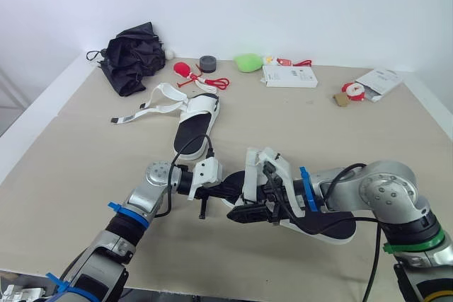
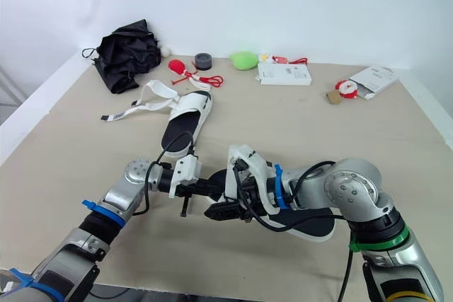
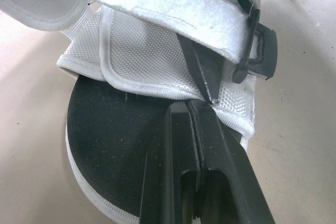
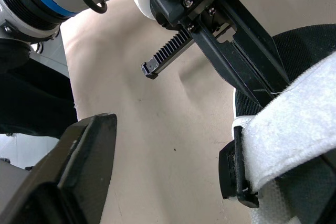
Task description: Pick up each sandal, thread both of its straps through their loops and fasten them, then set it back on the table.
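White mesh and a black sole mark the near sandal (image 1: 327, 225), which lies low over the surface (image 1: 85, 150) in front of the robot. Its long axis runs crosswise, strapped end toward the robot's left and bare sole toward the right.

The left claw (image 1: 237, 190) comes at the sandal from the left, in line with that axis. Its fingers are pressed together, with the tips touching the mesh edge under the white strap (image 3: 173, 9), just beside the black loop (image 3: 260, 51). It is not possible to tell whether any fabric is pinched between them.

The right claw (image 1: 253, 208) sits at the same strapped end, reaching in from the right. Its fingers stand wide apart, one of them well clear on the side away from the sandal. The left claw is the nearer one to the strap.

In my judgement, the coming move turns on getting the strap end into the loop, which lies just beyond the left fingertips.

The second sandal (image 1: 195, 122) lies beyond the near sandal, straps loose. The umbrella (image 1: 131, 58) and small items lie farther back, well apart. Nothing blocks the work.
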